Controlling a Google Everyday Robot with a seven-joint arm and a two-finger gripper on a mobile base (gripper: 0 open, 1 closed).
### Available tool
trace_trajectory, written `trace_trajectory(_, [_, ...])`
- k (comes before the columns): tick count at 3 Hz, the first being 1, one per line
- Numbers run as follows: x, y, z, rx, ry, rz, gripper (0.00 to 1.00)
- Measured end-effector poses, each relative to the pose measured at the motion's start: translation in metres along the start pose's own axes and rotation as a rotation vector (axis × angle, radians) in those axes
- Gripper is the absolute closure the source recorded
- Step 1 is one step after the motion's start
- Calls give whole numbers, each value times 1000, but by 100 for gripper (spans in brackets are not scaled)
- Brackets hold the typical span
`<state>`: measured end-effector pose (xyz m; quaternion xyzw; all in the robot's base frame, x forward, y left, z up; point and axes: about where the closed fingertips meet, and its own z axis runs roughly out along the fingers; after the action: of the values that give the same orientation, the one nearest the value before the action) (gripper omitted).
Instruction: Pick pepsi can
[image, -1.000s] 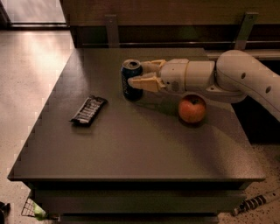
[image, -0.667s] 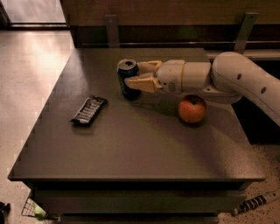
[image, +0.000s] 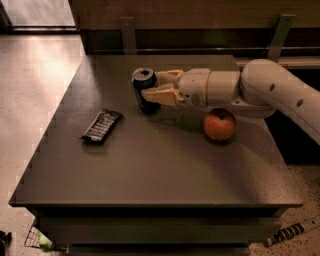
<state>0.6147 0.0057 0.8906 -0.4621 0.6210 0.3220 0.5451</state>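
1. Dark grey surface (image: 150, 170) carries three things; a white robot arm (image: 280, 90) reaches in from the right.
2. The tan gripper (image: 151, 85) is closed on the pepsi can (image: 143, 79), one finger on its near side and one on its far side.
3. The pepsi can rests on the surface between the fingers, at the gripper's tip.
4. A red apple (image: 219, 124) sits on the near side of the gripper, near the wrist.
5. A black snack-bar wrapper (image: 101, 125) lies flat, well apart from the gripper, beyond its tip.
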Motion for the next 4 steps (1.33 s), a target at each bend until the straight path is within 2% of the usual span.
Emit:
trace_trajectory(1, [-1,2,3,-5,-1,-1,54])
trace_trajectory(3, [-3,5,6,-13,-2,-3,8])
trace_trajectory(4, [-3,6,8,-16,-3,-4,0])
